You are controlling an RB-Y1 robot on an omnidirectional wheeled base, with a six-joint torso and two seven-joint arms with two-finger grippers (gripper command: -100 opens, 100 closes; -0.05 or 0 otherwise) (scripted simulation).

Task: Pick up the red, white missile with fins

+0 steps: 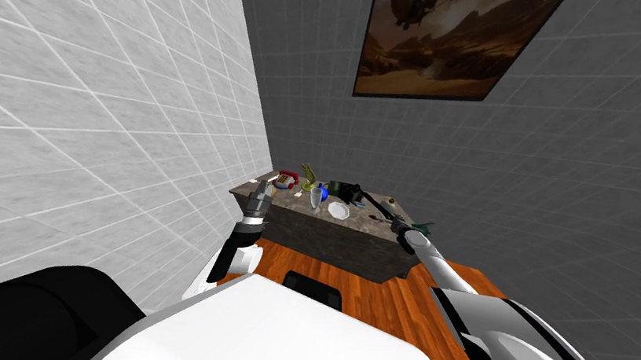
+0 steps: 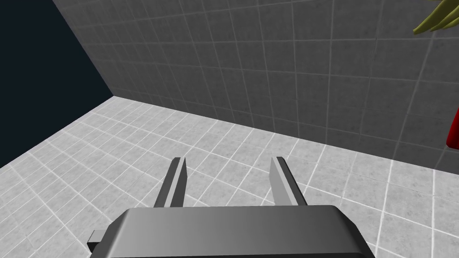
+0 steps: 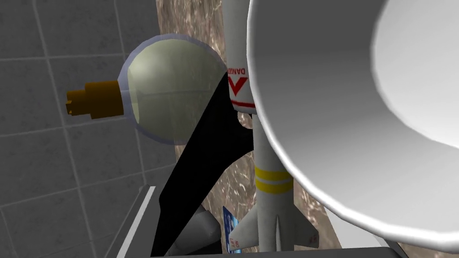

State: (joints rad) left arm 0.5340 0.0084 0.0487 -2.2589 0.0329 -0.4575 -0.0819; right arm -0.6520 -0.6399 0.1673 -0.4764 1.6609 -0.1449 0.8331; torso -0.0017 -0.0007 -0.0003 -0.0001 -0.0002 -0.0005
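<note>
The red and white missile [image 3: 271,181] lies on the right part of the table [image 1: 326,240], directly in front of the right gripper [image 1: 394,220], with its finned tail toward the hand. Whether the fingers of this gripper are apart or together I cannot tell, because things close to the camera cover them. The left gripper [image 2: 228,159] hovers at the near left corner of the table, its fingers apart and holding nothing.

The danger, in my judgement, is crowding. A large white rounded thing [image 3: 340,134], maybe a bowl, sits just beside the missile. On the other side are a bulb [image 3: 175,94] and a black curved piece [image 3: 201,170]. A finger closing here can push the bowl or roll the bulb off the edge. The missile body is also a smooth round tube, so it can slip or turn between thin blades if it is gripped away from its middle.

The missile is a slim white cylinder with two yellow bands, a red warning label and small flat fins. The bulb is pale and glassy with an amber neck. The table top looks like brown mottled stone.
</note>
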